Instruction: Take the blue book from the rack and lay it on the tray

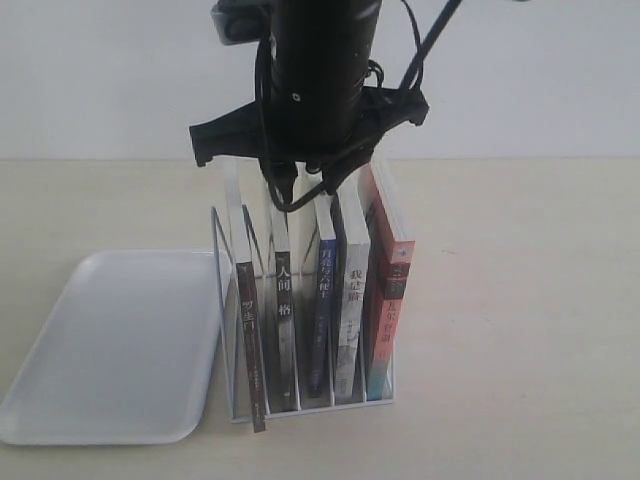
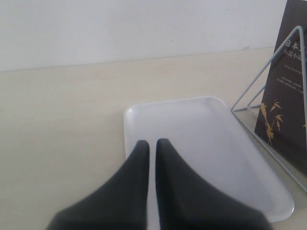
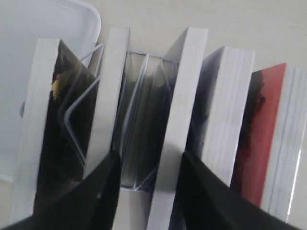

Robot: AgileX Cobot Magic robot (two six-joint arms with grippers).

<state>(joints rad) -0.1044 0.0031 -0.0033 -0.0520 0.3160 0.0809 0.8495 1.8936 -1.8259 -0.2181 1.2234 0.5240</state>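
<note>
1. Five books stand in the white wire rack (image 1: 215, 262) in the middle of the pale table (image 1: 520, 300), spines toward the near edge.
2. Third from the left is the blue book (image 1: 322, 290). It is upright in its own slot, between the black-spined book (image 1: 283, 320) on its left and a grey-spined book (image 1: 352, 310) on its right.
3. One red-and-teal-spined book (image 1: 390, 300) fills the rightmost slot.
4. At the left end a dark brown book (image 1: 250, 345) leans, its lower corner poking out past the rack's near edge. Its cover carries a gold bamboo print.
5. Over the rack the right arm (image 1: 320, 70) hangs down at a tilt, trailing black cables. The right gripper (image 1: 305, 185) sits level with the top edges of the middle books.
6. Seen from that wrist, its black fingers (image 3: 103, 191) are partly open. The blue book's white page edge lies in the gap between them, nearer one finger than the other.
7. Whether either pad touches the book, I cannot tell from these views.
8. Left of the rack and just beside it, the white tray (image 1: 110, 340) lies flat on the table, its long side running near to far.
9. Only its own wrist view shows the left gripper (image 2: 152, 143). Its two black fingers are pressed almost together, with a thin slit between them, and are held out short of the tray's near end.
</note>
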